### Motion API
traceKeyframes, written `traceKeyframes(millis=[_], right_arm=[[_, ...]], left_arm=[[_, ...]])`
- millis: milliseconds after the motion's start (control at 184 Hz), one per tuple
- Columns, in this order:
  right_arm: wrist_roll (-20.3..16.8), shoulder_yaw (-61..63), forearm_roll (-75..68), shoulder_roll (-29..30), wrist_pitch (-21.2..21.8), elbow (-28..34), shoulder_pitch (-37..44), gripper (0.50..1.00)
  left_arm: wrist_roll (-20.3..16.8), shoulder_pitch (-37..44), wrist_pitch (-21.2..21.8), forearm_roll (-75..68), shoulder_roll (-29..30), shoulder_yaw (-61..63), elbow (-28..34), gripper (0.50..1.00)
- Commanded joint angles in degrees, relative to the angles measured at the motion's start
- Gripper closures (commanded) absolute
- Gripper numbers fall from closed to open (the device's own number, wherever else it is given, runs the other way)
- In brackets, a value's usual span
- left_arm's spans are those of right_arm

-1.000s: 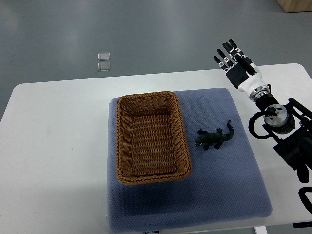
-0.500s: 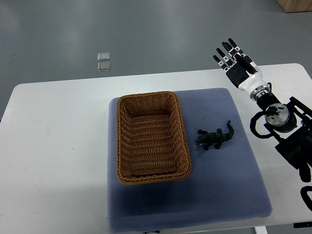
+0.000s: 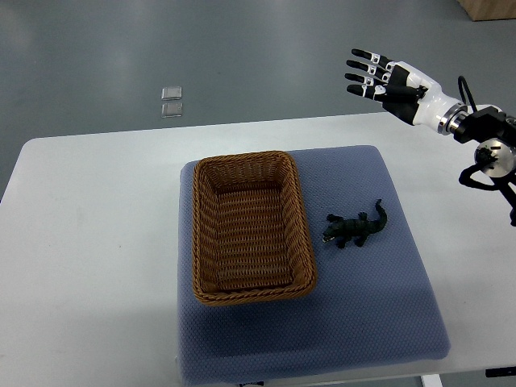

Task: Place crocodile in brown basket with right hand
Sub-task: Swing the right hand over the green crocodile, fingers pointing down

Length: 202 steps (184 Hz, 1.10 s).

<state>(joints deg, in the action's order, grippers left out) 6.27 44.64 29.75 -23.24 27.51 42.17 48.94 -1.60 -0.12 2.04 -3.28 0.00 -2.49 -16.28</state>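
Note:
A small dark green toy crocodile [image 3: 356, 228] lies on the blue-grey mat [image 3: 379, 306], its head toward the basket and its tail pointing up and right. The brown wicker basket [image 3: 206, 242] sits just left of it on the same mat and holds nothing. My right hand [image 3: 379, 79] is raised beyond the table's far edge, well above and to the right of the crocodile. Its fingers [image 3: 360, 67] are spread and point left, holding nothing. The left arm is out of view.
The mat lies on a white table [image 3: 89, 242]. Two small clear squares [image 3: 171, 102] lie on the grey floor beyond the table. The right arm's black links [image 3: 492, 153] hang over the table's right end.
My right hand has risen and swung so its fingers point left instead of up-left. The forearm has pulled up toward the top right. Crocodile and basket have not moved.

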Motion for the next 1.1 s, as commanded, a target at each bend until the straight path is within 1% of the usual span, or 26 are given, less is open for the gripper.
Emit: traceKeyframes(millis=[0, 168, 304, 435, 609, 777, 886, 1092], right_arm=[[-3.0, -6.2, 10.1, -3.9, 2.8, 2.7, 4.5, 0.574], [-6.8, -16.8, 22.2, -9.4, 7.5, 10.4, 12.6, 0.574], [-11.1, -22.6, 26.3, -12.1, 7.5, 18.0, 17.6, 0.572], [-13.8, -24.7, 27.1, -12.8, 7.5, 21.9, 18.7, 0.572], [-14.1, -27.2, 31.8, -13.1, 7.5, 24.6, 18.4, 0.574], [-14.4, -28.1, 33.8, -15.0, 7.5, 29.5, 17.0, 0.574], [-16.0, -27.9, 33.8, -15.4, 7.5, 29.7, 15.4, 0.572], [-16.1, -27.8, 33.8, -15.8, 7.5, 29.8, 13.0, 0.574]], left_arm=[[0.0, -0.2, 0.0, -0.1, 0.0, 0.0, -0.1, 0.5], [0.0, -0.5, 0.0, 0.0, 0.0, 0.0, 0.0, 0.5], [-0.1, -0.7, 0.0, -0.1, 0.0, 0.0, -0.1, 0.5], [0.0, -0.8, -0.5, -0.1, 0.0, -0.1, -0.1, 0.5], [-0.1, -0.8, -0.6, 0.0, 0.0, -0.1, 0.2, 0.5], [-0.1, -0.7, -0.6, 0.0, 0.0, -0.1, 0.4, 0.5], [0.0, -0.8, -0.6, 0.0, 0.0, -0.1, 0.4, 0.5], [-0.1, -0.7, -0.6, 0.0, 0.0, -0.1, 0.4, 0.5]])
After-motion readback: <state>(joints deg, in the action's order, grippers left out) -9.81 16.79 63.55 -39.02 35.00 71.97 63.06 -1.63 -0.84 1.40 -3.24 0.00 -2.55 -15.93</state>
